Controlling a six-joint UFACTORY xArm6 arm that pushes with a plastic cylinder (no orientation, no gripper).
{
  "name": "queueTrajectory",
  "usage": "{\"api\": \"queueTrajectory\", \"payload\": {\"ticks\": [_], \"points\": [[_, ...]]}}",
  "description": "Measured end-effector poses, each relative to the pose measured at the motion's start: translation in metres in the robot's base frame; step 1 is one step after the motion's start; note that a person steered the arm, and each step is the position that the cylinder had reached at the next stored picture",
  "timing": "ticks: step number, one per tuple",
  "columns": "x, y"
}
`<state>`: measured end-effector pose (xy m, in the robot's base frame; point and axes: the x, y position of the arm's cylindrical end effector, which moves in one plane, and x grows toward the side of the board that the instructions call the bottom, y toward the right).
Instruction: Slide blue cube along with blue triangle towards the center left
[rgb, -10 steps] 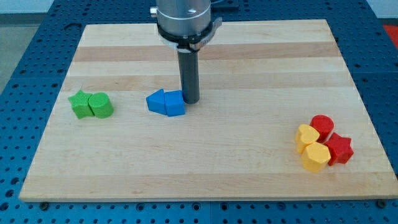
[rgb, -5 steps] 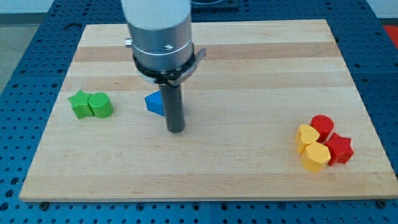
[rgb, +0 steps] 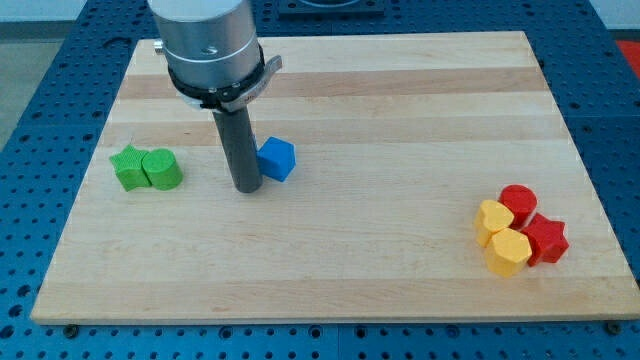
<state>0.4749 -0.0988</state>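
The blue cube (rgb: 277, 158) sits on the wooden board (rgb: 400, 250), a little left of the middle. My tip (rgb: 246, 187) rests on the board just left of and slightly below the cube, and the rod's side is close against the cube's left face. The blue triangle does not show; the rod and the arm's head cover the spot left of the cube where it lay. Whether my tip touches either blue block cannot be told.
A green star-like block (rgb: 129, 167) and a green cylinder (rgb: 162, 170) touch each other at the view's left. At the right stand a red cylinder (rgb: 519, 200), a red star (rgb: 546, 240) and two yellow blocks (rgb: 494, 220) (rgb: 507, 252) in a cluster.
The arm has moved from the right side of the blue blocks, round their near side, to the left of the cube. The blue triangle has gone out of sight behind the rod.
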Motion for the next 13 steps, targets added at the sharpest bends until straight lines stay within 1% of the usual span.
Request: {"api": "queueTrajectory", "payload": {"ticks": [1, 2, 3, 4, 7, 10, 13], "points": [[0.012, 0.023], [0.01, 0.058], [-0.004, 0.08], [-0.018, 0.08], [-0.023, 0.054], [-0.031, -0.004], [-0.05, -0.009]]}}
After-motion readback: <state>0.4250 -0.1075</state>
